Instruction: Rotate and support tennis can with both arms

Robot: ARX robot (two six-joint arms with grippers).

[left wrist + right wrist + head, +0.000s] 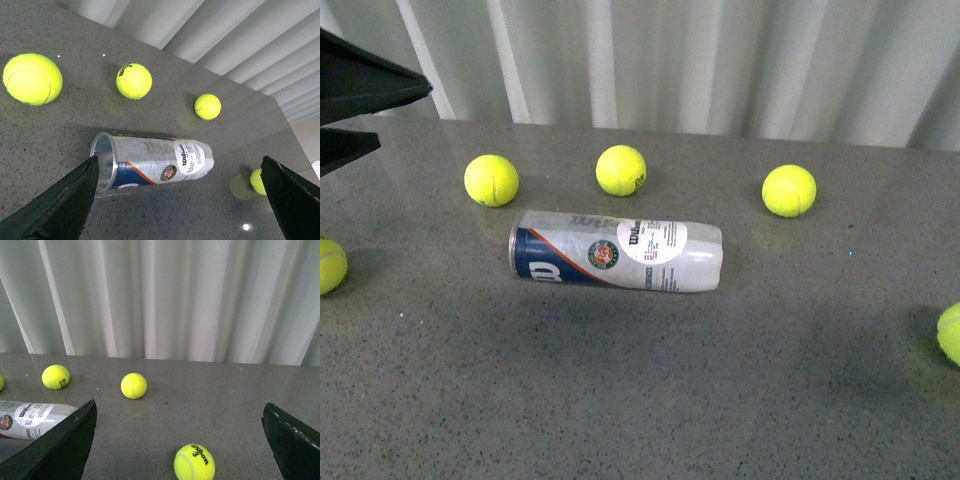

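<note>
Sideways lies the tennis can [616,253], labelled "Wilson", while the left hand [178,162] and right hand [180,405] gape released.

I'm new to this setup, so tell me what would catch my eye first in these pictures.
The clear tennis can lies on its side in the middle of the grey table, its open end toward the robot's left. Bright yellow tennis balls sit in a row behind it, with another ball at each side edge of the front view. The left gripper, open, juts in at the upper left of that view.
</note>
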